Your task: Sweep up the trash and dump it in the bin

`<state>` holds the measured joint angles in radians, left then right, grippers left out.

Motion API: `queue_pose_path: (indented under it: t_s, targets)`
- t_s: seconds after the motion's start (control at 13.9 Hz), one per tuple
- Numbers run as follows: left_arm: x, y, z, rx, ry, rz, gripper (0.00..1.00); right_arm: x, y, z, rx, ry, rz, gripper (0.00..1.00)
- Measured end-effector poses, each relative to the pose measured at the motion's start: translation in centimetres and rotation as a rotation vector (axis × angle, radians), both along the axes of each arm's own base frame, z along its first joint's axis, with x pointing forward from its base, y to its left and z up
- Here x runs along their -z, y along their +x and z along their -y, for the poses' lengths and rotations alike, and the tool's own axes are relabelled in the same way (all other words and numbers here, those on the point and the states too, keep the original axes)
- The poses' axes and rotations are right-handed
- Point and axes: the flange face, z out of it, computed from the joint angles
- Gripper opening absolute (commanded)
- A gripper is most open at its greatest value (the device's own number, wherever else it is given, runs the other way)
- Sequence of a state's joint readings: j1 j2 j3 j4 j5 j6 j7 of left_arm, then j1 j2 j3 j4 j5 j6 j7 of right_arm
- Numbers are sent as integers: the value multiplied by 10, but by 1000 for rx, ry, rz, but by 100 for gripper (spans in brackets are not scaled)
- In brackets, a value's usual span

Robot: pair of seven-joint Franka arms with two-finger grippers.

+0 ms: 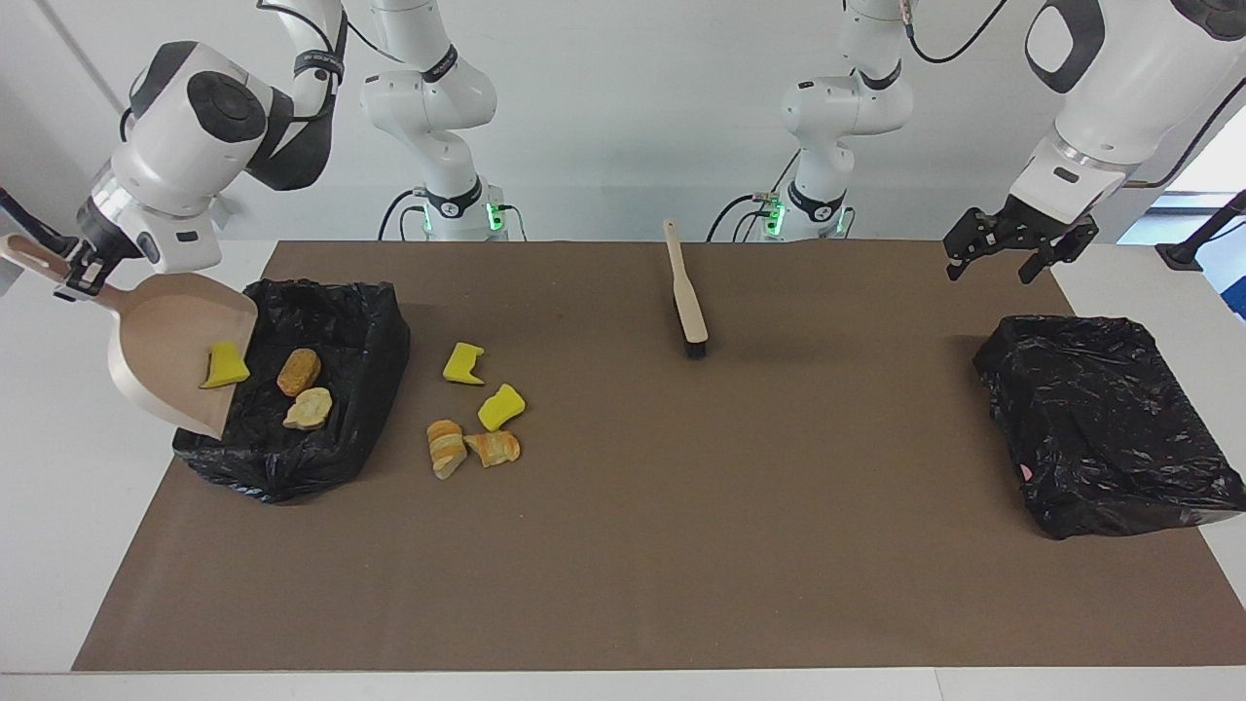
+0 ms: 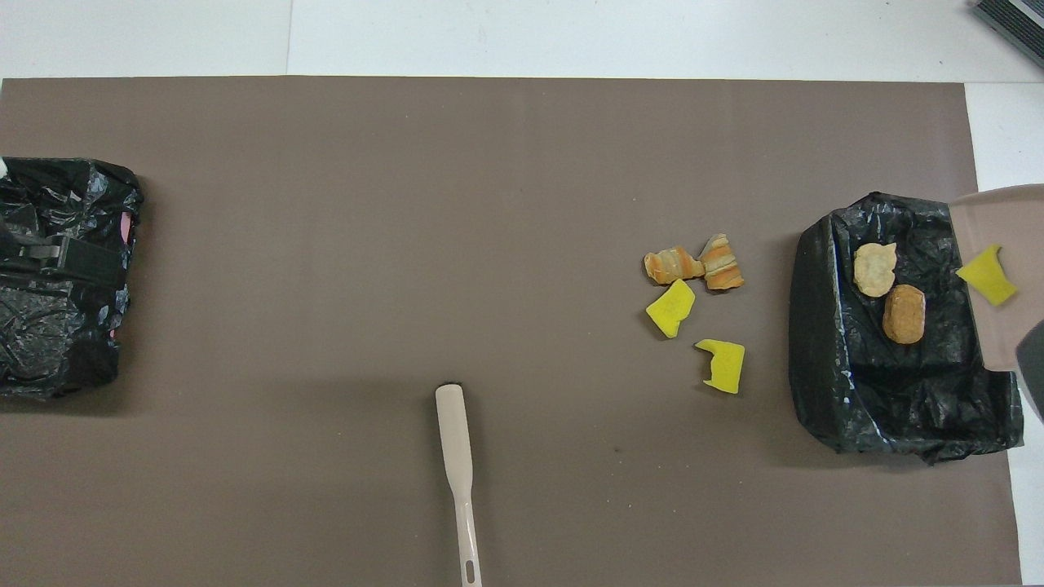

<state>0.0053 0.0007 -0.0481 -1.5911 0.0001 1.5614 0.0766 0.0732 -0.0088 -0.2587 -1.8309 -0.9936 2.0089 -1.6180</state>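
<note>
Yellow chunk (image 1: 227,365) on tilted dustpan; two pieces in bin (image 1: 321,321); four on mat.

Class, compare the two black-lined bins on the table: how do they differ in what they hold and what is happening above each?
The bin at the right arm's end holds a golden-brown nugget and a pale lump; the bin at the left arm's end shows no trash. The right gripper tilts a dustpan over the first; the left gripper hangs empty. Both have crinkled black liners.

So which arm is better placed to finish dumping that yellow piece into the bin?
The right arm: its gripper holds the dustpan tilted over the bin, yellow piece at its lip. The left gripper hangs over the table's other end.
</note>
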Motion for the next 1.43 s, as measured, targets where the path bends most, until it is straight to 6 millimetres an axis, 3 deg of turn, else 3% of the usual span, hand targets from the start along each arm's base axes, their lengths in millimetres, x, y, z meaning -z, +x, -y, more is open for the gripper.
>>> queue_pose_path:
  t_s: [0.22, 0.5, 0.72, 1.0, 1.22, 1.43]
  targets:
    - [-8, -3, 4, 8, 2, 12, 100, -2, 10, -3, -87, 0, 2, 0]
    - [-20, -13, 8, 15, 3, 15, 100, 8, -1, 7, 118, 51, 41, 0]
    - [-20, -12, -1, -2, 5, 16, 100, 10, -6, 8, 244, 72, 114, 0]
    - [-20, -12, -6, -11, 5, 16, 100, 2, 2, 6, 73, 48, 38, 0]
    - [-20, -12, -6, -11, 5, 16, 100, 3, -2, 18, 85, 72, 26, 0]
    - [-20, -12, -7, -13, 5, 16, 100, -7, 1, 14, 98, 87, 63, 0]
